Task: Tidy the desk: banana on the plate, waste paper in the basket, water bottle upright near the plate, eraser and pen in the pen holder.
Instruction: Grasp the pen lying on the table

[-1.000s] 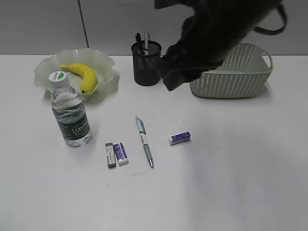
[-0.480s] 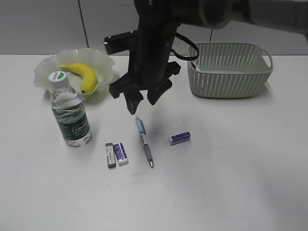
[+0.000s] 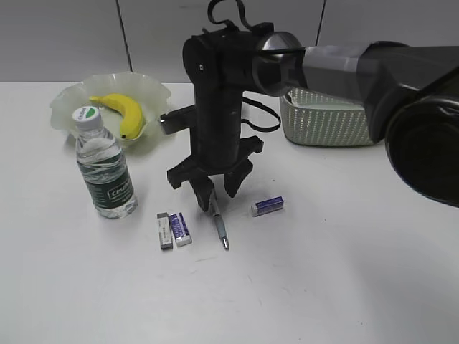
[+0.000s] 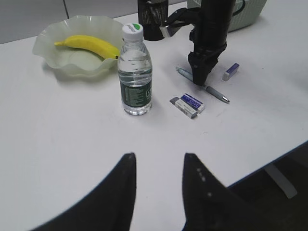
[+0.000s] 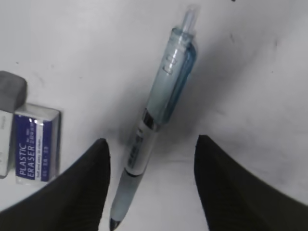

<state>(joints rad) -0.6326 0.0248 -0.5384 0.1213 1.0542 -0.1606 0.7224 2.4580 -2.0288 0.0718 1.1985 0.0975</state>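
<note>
The right hand has come down from beside the basket and now straddles the pen on the desk, spread wide, gripping nothing.

Eraser sleeve, just left of the pen: "PLASTIC ERASER"
Water bottle label: print too small to read
</note>
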